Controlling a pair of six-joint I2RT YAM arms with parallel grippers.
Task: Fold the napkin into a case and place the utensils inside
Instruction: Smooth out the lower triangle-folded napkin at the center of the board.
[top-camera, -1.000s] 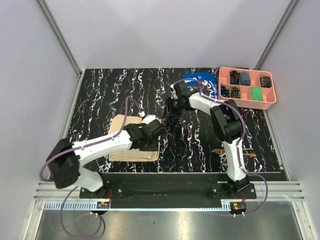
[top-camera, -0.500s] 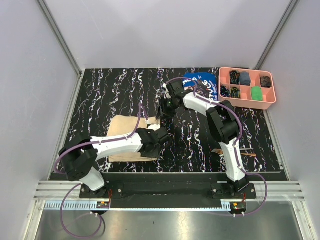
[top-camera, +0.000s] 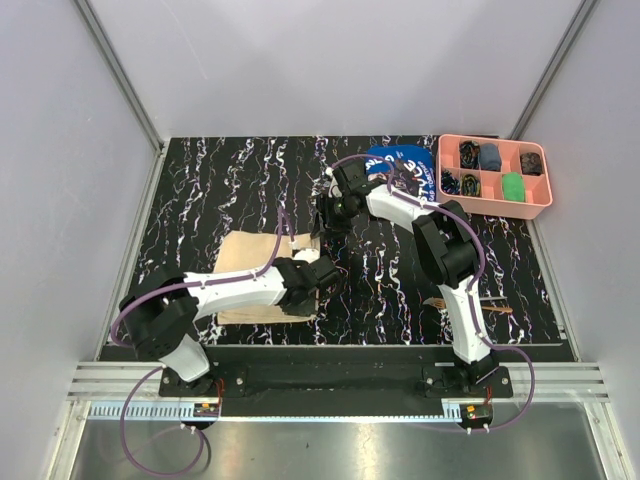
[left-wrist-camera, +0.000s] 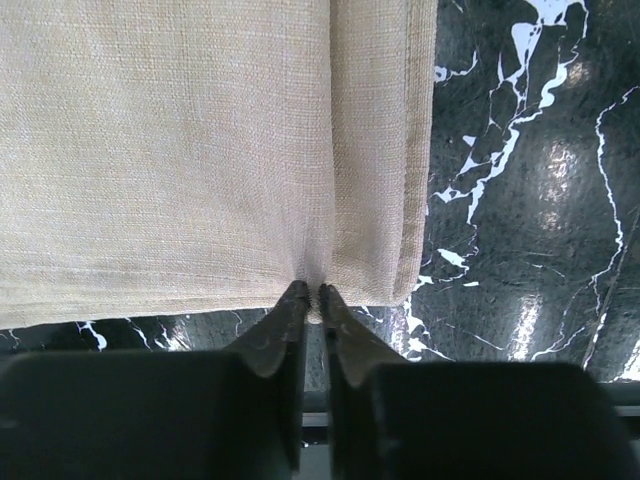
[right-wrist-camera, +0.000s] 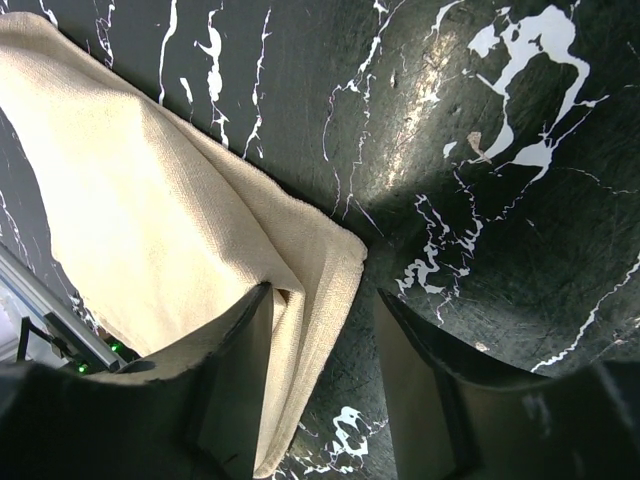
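The beige napkin (top-camera: 245, 262) lies folded on the black marble table, left of centre. My left gripper (top-camera: 312, 276) is at its right edge; in the left wrist view the gripper (left-wrist-camera: 312, 294) is shut on the napkin's (left-wrist-camera: 170, 150) near hem beside a fold line. My right gripper (top-camera: 325, 222) hovers at the napkin's far right corner. In the right wrist view it (right-wrist-camera: 320, 325) is open, with the layered corner of the napkin (right-wrist-camera: 150, 210) between the jaws and close to the left finger. A wooden-handled utensil (top-camera: 497, 309) lies near the right arm's base, partly hidden.
A pink compartment tray (top-camera: 495, 206) with small items stands at the back right. A blue printed cloth (top-camera: 392, 160) lies next to it, partly under the right arm. Grey walls enclose the table on three sides.
The left gripper moved nearer along the napkin's right edge and the right gripper moved slightly left at the napkin's far corner. In the last half second almost nothing moved.
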